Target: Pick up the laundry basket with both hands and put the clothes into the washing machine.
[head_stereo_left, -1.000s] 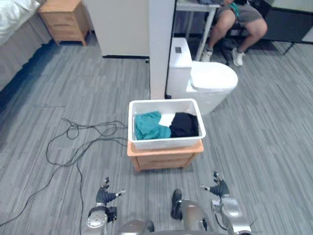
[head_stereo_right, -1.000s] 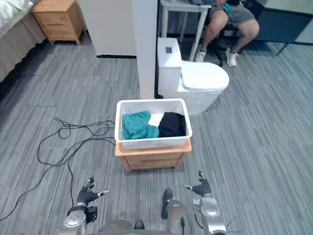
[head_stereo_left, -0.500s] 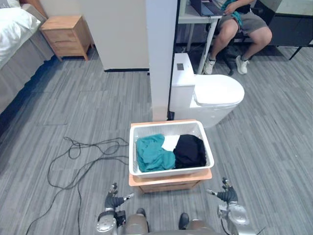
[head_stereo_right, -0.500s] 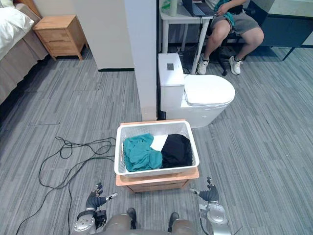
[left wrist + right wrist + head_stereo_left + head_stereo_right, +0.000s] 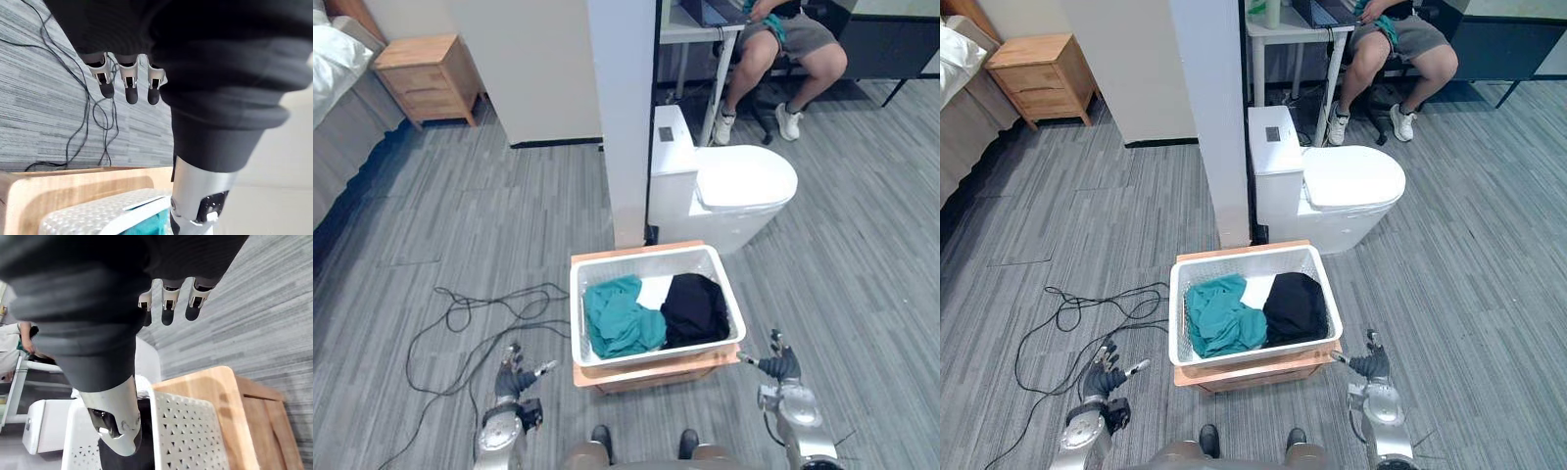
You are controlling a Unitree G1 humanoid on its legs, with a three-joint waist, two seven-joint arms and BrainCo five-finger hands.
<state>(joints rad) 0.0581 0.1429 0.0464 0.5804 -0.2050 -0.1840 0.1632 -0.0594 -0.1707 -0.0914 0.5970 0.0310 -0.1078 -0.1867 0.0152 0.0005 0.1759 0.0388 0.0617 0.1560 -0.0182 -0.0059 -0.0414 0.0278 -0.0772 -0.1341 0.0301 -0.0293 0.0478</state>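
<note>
– Reaching for the basket, is that the step in hand?
– I judge so; nothing is gripped yet. At the lower left, the left hand [image 5: 516, 377] hangs with its fingers spread and loose, holding nothing, well apart from the basket [image 5: 636, 264]. At the lower right, the right hand [image 5: 781, 367] is just as loose and empty, near the basket's near right corner but not touching it.
– And the basket itself?
– It sits at the centre of the frame on a low wooden table [image 5: 651, 370]. Inside it are a teal cloth [image 5: 619, 321] on the left and a black cloth [image 5: 695, 308] on the right.
– What does the next move call for?
– Both hands should close in on opposite side rims, and the left has farther to go. Then they should curl under evenly, so the basket lifts level.
– And beyond it?
– A toilet [image 5: 744, 181] stands just behind, beside a pillar [image 5: 622, 108]. A person [image 5: 783, 39] is seated at the upper right.
</note>
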